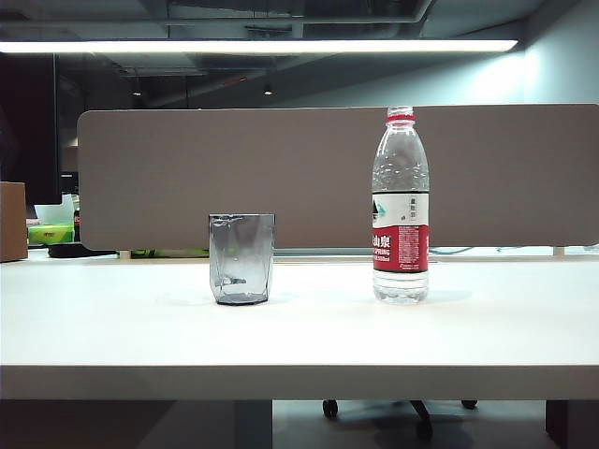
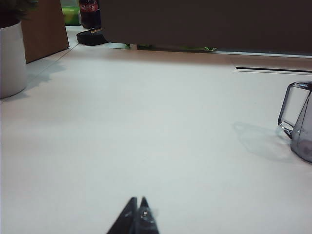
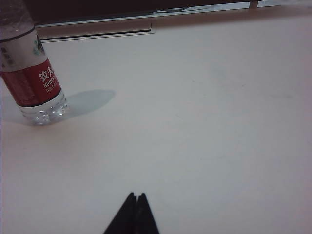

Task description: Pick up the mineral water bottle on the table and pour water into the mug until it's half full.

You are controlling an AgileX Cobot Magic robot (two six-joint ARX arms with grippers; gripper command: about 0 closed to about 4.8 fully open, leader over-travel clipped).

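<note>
- Mineral water bottle (image 1: 401, 210): stood upright on the table (image 1: 112, 327), right of centre in the exterior view, well apart from the mug. No cap is seen above the red neck ring, which suits pouring. The label is turned to the front.
- Bottle contents: clear water is judged to fill most of the body; the exact level cannot be read.
- Mug (image 1: 242, 258): set upright left of the bottle, mouth up, ready to receive. It appears empty; no liquid line is made out. In the left wrist view a handle-like loop is shown at its side (image 2: 297, 119).
- Left gripper (image 2: 138, 214): held low over bare table, on the mug's side, fingertips pressed together, nothing grasped.
- Right gripper (image 3: 132, 212): held low over bare table, on the bottle's side, fingers closed to a point, nothing grasped. The bottle (image 3: 29, 73) is seen ahead and off to one side.
- Placement, as judged: each arm is parked facing one item, the right arm being better placed to take the bottle.
- Task status: not yet begun.
</note>
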